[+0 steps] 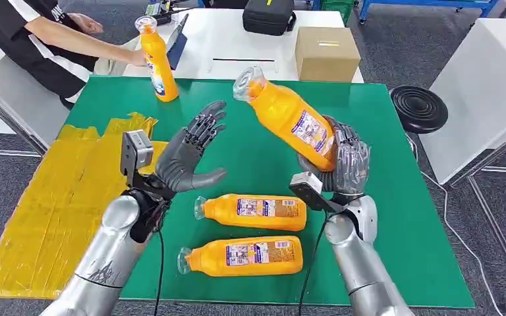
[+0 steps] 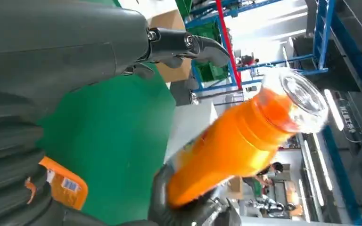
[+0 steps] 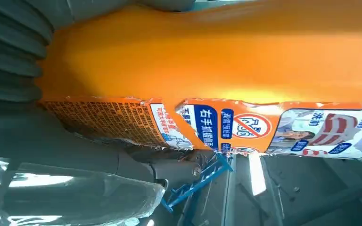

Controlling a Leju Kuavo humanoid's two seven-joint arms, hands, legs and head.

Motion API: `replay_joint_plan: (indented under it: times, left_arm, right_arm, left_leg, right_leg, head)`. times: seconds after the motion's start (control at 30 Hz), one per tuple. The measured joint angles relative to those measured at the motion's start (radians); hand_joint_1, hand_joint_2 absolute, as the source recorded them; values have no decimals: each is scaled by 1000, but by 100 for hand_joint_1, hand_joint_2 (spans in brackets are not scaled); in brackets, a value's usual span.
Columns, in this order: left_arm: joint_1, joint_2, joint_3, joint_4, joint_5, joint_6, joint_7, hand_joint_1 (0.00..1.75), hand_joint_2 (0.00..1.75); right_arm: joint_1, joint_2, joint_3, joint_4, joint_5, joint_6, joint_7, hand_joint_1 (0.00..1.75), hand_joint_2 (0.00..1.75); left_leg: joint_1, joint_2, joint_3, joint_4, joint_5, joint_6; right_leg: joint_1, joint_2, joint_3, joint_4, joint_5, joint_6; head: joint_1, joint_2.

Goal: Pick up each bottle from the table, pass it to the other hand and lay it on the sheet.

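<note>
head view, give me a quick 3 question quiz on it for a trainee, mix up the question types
1. True or false: the right hand holds a tilted orange bottle above the green mat.
2. How many bottles lie flat on the green mat in front of the robot? A) one B) two C) four
3. Fill in: the left hand is raised with fingers spread and holds ____.

Key
1. True.
2. B: a nearer bottle and a farther bottle. Another bottle stands upright at the far edge, with a person's hand on it.
3. Nothing. The yellow sheet has no bottle on it yet.
</note>
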Motion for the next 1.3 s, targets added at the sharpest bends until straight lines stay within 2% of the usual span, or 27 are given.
replay_joint_plan:
  times: [0.23, 0.77, 1.3]
  left_arm:
    - [1, -42, -32, -1, 43, 3, 27, 0, 175]
    - [-25, -109, -95, 40, 63, 54, 30, 0, 175]
    - [-95, -133, -115, 137, 126, 111, 16, 0, 175]
  right_arm:
    - [-3, 28, 0, 5, 75, 0, -10, 175, 175]
    - [-22, 109, -55, 32, 112, -11, -58, 175, 175]
    - [-34, 172, -54, 67, 174, -11, -94, 175, 175]
  left_leg:
    - [0, 0, 0, 0, 0, 0]
    - [-1, 0, 0, 0, 0, 0]
    - [-1, 0, 0, 0, 0, 0]
  right_leg:
    - [0, 0, 0, 0, 0, 0]
    - [0, 0, -1, 0, 0, 0]
    - [0, 0, -1, 0, 0, 0]
  head:
    - [0, 0]
    - [0, 0]
    - [-1, 0]
